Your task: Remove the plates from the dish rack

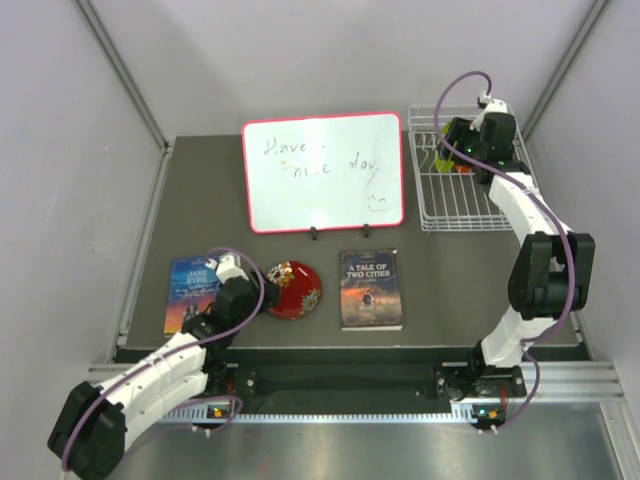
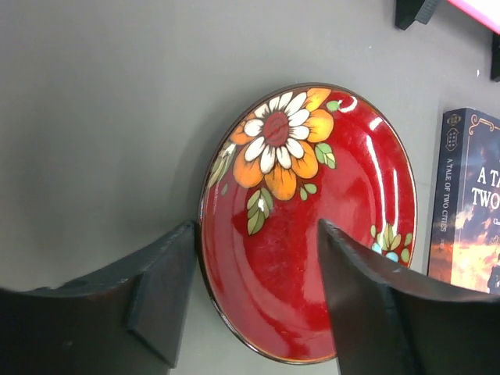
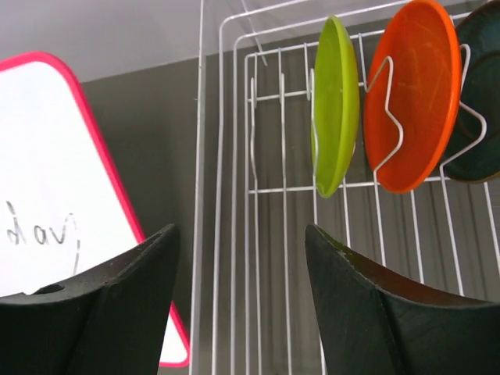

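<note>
I watch the whole counter (image 1: 450, 290) from above, behind the arms. My left wrist camera looks closely down at the red plate (image 2: 312, 195), my right at the dish rack (image 3: 283, 187); the top view shares both.

Under the left gripper (image 2: 256, 234), between its black fingers (image 2: 164, 297), the red plate (image 2: 312, 234) is glossy dark red, painted with a white-petalled flower ringed in orange and yellow, plus green leaves. Ahead of the right gripper (image 3: 241, 234), the white wire dish rack (image 3: 269, 190) shows a lime green plate (image 3: 336, 105), an orange plate (image 3: 414, 94) and a dark teal plate (image 3: 478, 125). To that gripper's left, the whiteboard (image 3: 47, 156) is white with a pink-red frame.
</note>
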### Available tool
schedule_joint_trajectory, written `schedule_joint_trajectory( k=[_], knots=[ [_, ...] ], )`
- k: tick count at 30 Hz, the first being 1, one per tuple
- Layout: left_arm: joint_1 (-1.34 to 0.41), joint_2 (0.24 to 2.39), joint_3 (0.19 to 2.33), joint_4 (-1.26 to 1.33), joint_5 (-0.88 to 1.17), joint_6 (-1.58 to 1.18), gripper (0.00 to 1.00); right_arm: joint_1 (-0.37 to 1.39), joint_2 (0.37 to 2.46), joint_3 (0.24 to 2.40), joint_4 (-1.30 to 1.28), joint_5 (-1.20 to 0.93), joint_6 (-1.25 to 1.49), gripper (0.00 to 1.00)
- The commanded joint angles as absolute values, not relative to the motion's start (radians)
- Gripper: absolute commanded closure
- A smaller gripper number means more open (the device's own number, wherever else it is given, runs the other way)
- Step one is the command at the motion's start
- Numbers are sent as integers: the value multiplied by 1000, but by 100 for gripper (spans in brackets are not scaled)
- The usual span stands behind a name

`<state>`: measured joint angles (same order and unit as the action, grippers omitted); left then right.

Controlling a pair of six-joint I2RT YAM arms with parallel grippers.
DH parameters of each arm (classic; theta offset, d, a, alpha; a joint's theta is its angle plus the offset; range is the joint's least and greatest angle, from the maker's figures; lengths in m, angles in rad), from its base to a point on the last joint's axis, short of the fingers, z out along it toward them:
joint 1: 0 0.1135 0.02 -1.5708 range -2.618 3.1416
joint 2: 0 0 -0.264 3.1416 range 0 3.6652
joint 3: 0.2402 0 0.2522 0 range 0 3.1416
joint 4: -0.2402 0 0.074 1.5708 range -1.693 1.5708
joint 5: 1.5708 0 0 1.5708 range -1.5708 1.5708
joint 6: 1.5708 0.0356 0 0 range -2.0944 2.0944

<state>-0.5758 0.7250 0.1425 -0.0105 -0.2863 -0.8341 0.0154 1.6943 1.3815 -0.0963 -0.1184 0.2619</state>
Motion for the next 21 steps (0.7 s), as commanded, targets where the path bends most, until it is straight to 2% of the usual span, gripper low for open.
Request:
schedule_joint_trajectory(
  k=[1,11,21],
  knots=[
    [-575,736,195,5,-308,-819,29,-28,1752,1494,-132,-57,210,35],
    [-575,772,276,-35,-301,-739,25,-38,1978,1783,-239,21,149,37],
    [-577,903,448,-8,-302,-604,25,-40,2212,2045,-347,57,97,51]
  ],
)
